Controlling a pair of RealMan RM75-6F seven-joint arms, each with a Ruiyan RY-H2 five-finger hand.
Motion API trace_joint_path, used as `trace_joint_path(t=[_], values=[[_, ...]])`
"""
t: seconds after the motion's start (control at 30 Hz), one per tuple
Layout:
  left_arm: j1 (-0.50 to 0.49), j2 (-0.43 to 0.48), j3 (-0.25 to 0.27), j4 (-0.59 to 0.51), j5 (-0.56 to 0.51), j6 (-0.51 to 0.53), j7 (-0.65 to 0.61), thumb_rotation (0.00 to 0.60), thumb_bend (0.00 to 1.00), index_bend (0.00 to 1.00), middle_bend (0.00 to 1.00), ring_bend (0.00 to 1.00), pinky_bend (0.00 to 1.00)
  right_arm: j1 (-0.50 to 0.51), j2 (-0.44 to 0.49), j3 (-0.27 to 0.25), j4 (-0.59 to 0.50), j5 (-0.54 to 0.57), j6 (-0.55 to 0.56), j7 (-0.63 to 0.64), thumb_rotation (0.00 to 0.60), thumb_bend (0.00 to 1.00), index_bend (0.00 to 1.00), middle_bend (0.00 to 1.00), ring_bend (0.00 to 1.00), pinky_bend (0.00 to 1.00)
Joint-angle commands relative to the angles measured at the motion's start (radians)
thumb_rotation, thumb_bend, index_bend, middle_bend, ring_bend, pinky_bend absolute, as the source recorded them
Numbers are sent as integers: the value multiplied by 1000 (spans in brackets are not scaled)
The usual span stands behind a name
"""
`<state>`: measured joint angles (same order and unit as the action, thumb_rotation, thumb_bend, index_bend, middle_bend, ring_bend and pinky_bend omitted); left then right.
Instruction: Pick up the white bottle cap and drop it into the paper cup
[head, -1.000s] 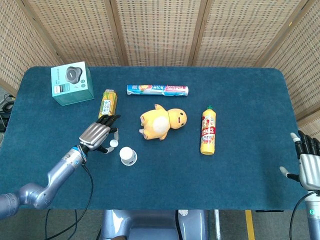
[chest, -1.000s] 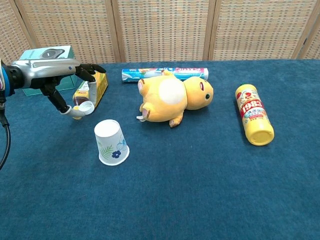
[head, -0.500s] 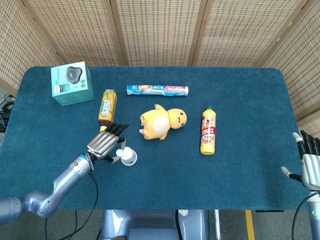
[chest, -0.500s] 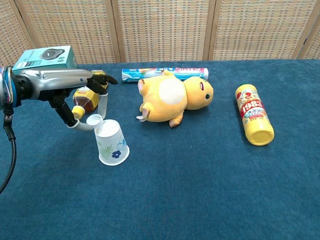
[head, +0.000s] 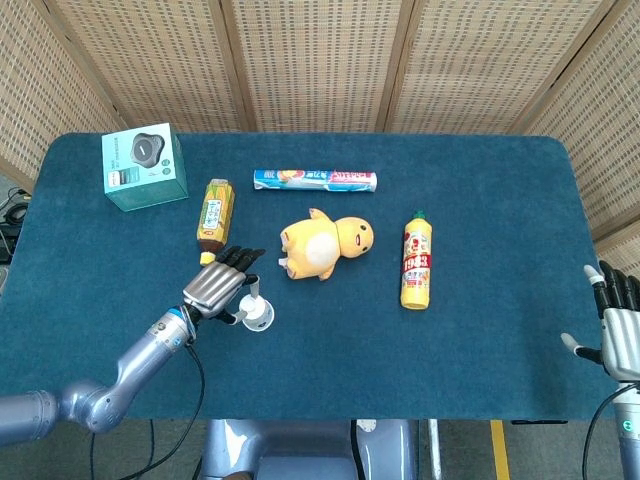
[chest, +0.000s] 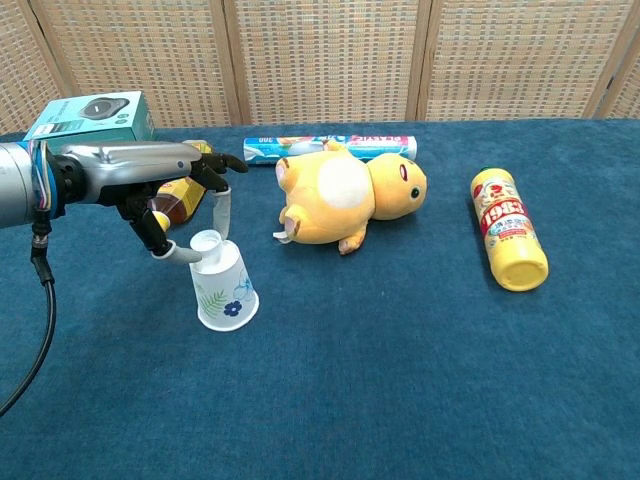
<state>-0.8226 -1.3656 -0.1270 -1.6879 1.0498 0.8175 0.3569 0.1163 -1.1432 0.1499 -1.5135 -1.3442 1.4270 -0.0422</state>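
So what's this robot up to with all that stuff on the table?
Its left hand pinches a small white bottle cap right over the upturned base of a white paper cup with a blue flower print, not yet let go. Its right hand hangs open at the blue table's right edge, holding nothing.
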Motion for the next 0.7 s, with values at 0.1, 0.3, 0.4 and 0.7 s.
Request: trace_joint_path(t=[0.1,0.3,0.4,0.7], values=[[2,17,5,-21,11,3,-20,600,273,278,0,0,0,-3,5,-1,-5,-3,4,7,600,0,72,0,0,0],[32,82,-2,-78,52,55,-65,600,272,190,0,0,0,-6,10,-3,-15,-12,12,10,600,0,73,0,0,0],[82,151,-10,-129,101,142,-102,600,242,35,0,0,0,-9,13,-6,-22,-19,16,13,600,0,73,0,0,0],[344,256,54,-208,184,549,-51,600,105,0,0,0,0,-16,25,-13,-40,-40,32,24,600,0,72,0,0,0]])
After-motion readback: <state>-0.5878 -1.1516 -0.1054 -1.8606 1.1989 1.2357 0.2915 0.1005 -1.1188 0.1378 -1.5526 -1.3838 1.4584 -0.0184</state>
